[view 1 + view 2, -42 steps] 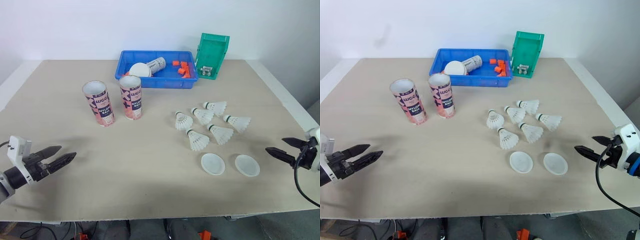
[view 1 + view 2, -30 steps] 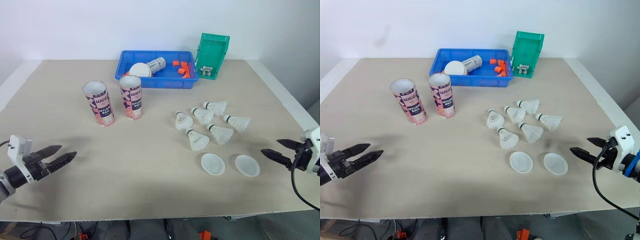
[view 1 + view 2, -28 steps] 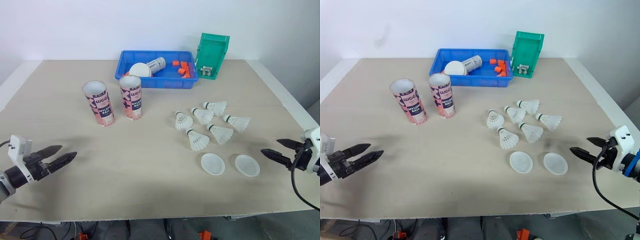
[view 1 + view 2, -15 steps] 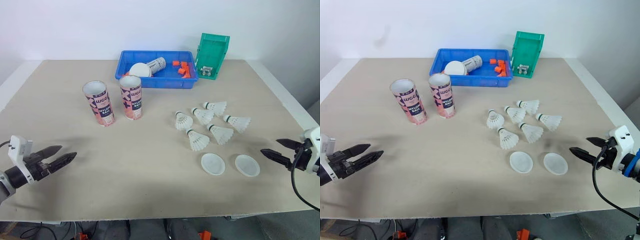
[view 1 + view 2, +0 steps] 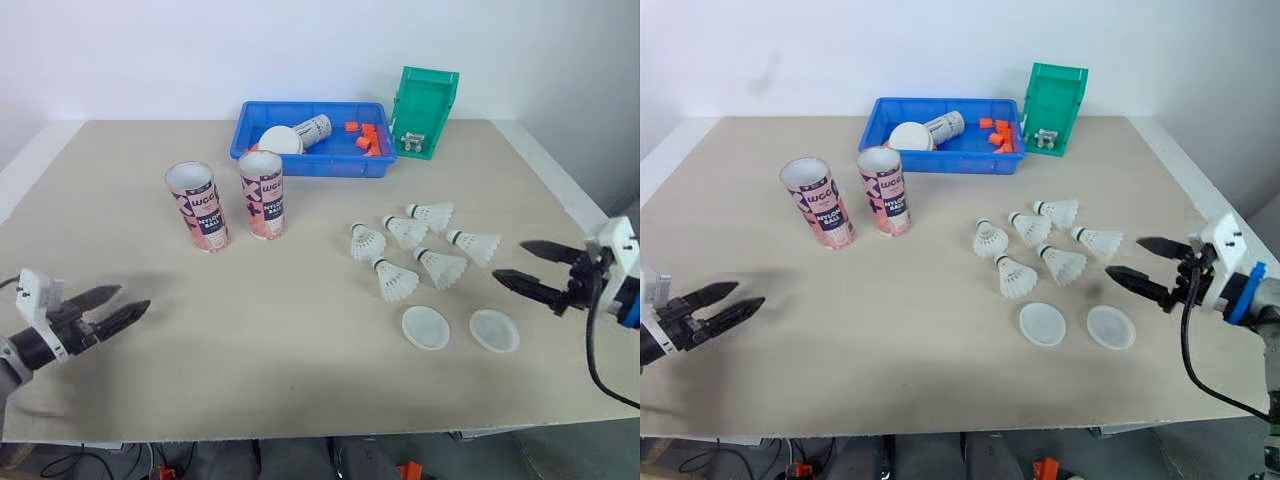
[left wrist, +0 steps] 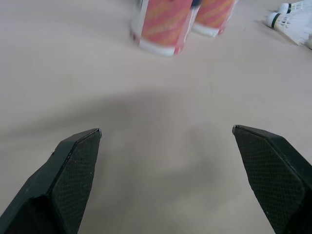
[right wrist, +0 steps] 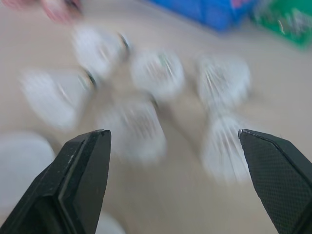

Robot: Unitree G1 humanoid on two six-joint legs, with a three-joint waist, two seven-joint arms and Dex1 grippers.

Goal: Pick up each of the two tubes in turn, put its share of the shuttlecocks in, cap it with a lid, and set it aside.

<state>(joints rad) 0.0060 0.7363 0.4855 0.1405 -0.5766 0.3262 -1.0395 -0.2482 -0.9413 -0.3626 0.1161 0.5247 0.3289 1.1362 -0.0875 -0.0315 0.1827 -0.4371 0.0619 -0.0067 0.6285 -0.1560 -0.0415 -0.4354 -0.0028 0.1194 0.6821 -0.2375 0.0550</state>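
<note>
Two pink tubes stand upright and uncapped at the table's left centre, one (image 5: 197, 206) beside the other (image 5: 262, 194). Several white shuttlecocks (image 5: 412, 250) lie in a loose cluster right of centre. Two round white lids (image 5: 425, 327) (image 5: 494, 330) rest flat just in front of them. My left gripper (image 5: 134, 298) hovers open and empty near the front left edge, well short of the tubes (image 6: 163, 24). Open and empty too, my right gripper (image 5: 508, 261) points at the shuttlecocks (image 7: 156, 73) from the right, just beyond the right-hand lid.
At the back of the table a blue tray (image 5: 310, 163) holds a lying tube, a white lid and small orange pieces. A green bin (image 5: 425, 108) stands tilted to its right. The table's right edge runs close behind my right arm.
My right gripper has risen and moved in toward the shuttlecocks, with its fingers still open. The left gripper has shifted slightly. Tubes, shuttlecocks and lids have not moved.
</note>
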